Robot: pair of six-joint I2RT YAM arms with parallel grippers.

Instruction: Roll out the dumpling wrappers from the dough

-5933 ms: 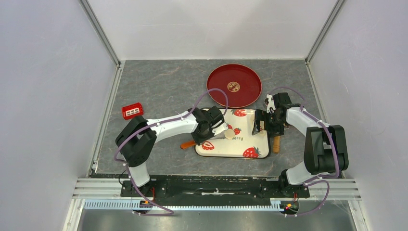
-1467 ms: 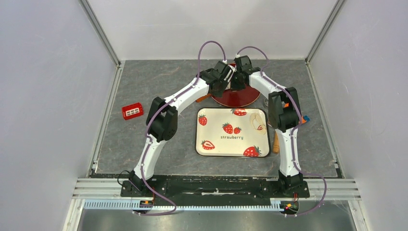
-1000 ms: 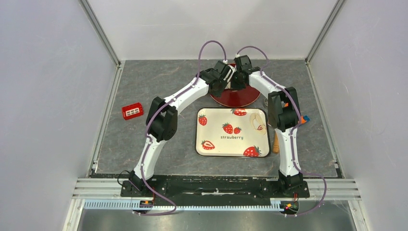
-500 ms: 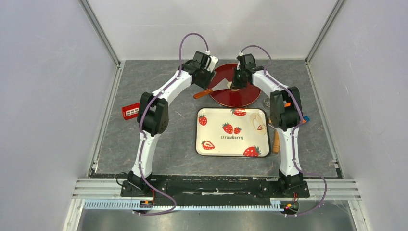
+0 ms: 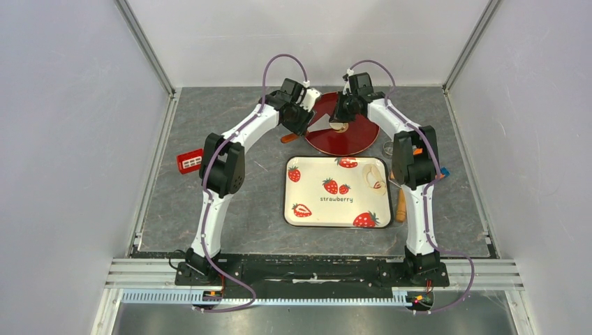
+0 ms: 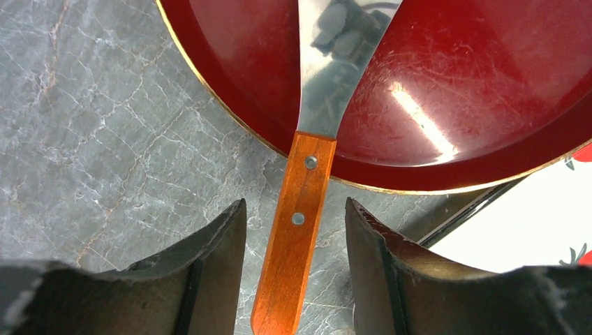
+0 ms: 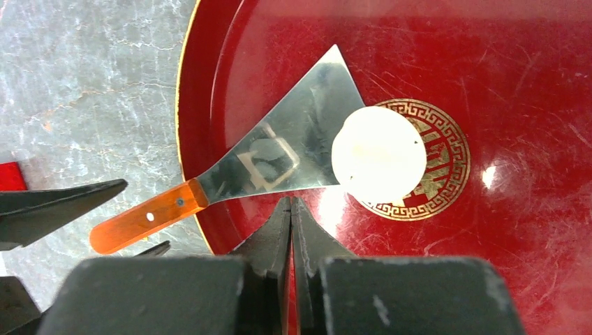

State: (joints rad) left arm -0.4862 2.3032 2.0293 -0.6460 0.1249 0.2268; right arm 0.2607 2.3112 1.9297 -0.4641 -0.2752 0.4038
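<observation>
One dumpling wrapper (image 7: 378, 155), a pale round disc, lies on the red plate (image 7: 530, 230), partly over the gold emblem and partly on the tip of the spatula blade (image 7: 279, 150). The spatula's wooden handle (image 6: 297, 244) juts off the plate's rim onto the table. My left gripper (image 6: 294, 202) is open, its fingers either side of the handle without touching it. Over the plate's near side my right gripper (image 7: 291, 202) is shut and holds nothing. From above, the wrapper (image 5: 340, 127) sits just under the right gripper (image 5: 342, 115). A thin strip of leftover dough (image 5: 377, 178) lies on the strawberry tray (image 5: 300, 223).
The tray sits just in front of the red plate (image 5: 363, 143). A wooden rolling pin (image 5: 401, 206) lies along the tray's right side, with a small metal ring cutter (image 5: 388, 148) behind it. A red box (image 5: 192, 161) rests at the left.
My left gripper has opened and let go of the spatula, then begun to close around the handle. The spatula now rests with its blade on the plate. The right gripper has closed.
</observation>
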